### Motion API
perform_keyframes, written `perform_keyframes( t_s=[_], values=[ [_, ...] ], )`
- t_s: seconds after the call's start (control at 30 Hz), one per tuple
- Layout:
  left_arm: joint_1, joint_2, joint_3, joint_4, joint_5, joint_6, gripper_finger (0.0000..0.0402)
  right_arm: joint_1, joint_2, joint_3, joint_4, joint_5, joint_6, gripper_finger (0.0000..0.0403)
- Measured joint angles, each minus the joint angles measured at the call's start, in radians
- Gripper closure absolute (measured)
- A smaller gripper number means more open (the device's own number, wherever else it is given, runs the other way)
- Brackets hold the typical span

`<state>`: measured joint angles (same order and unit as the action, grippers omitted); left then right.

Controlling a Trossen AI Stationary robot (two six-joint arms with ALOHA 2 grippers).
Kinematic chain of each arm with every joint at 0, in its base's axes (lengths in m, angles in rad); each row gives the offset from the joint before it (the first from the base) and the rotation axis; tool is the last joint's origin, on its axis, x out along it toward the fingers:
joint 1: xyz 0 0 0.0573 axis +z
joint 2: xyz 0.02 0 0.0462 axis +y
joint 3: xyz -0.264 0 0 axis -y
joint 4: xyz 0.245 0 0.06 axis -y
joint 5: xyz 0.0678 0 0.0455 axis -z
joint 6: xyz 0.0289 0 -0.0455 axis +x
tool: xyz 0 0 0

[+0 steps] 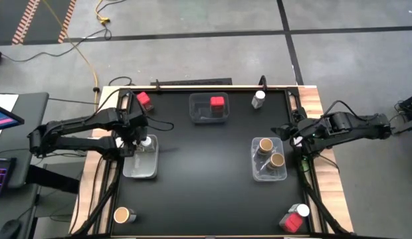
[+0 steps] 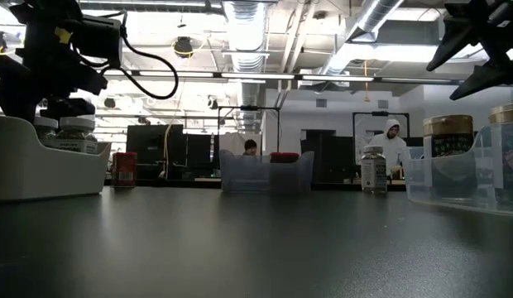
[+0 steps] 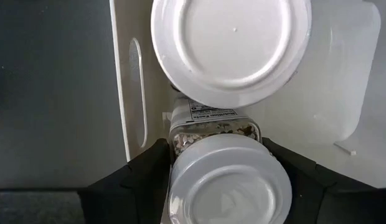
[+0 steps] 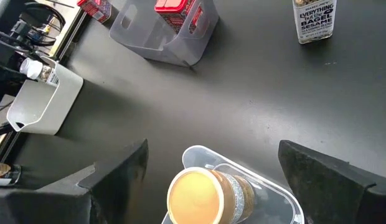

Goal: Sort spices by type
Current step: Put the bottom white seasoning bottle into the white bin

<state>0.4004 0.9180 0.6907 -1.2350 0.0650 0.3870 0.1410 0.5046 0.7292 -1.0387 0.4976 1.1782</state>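
The left gripper (image 3: 227, 186) held a white-capped jar (image 3: 229, 183) between its fingers, inside the left bin (image 1: 141, 166) beside another white-capped jar (image 3: 230, 46). It probably needed to set the jar flat, then open without nudging its neighbour. The right gripper (image 4: 211, 171) hovered wide open, empty, over the bin of brown-lidded jars (image 4: 196, 196).

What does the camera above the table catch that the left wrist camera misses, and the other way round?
Only the high view shows all three bins, the red spice in the back bin, the tan-lidded jars and the right gripper. Only the left wrist view shows a jar's printed label and flaky contents. Both show the left gripper at the left bin, holding a white-capped jar.
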Motion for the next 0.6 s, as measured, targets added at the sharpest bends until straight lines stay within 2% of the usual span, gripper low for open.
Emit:
perform_keyframes(
  t_s=[0.37, 0.6],
  values=[
    [0.0, 0.0, 0.0, 0.0, 0.0, -0.018, 0.0168, 0.0, 0.0, 0.0, 0.0, 0.0, 0.0, 0.0019],
    [0.0, 0.0, 0.0, 0.0, 0.0, -0.017, 0.0124, 0.0, 0.0, 0.0, 0.0, 0.0, 0.0, 0.0019]
  ],
)
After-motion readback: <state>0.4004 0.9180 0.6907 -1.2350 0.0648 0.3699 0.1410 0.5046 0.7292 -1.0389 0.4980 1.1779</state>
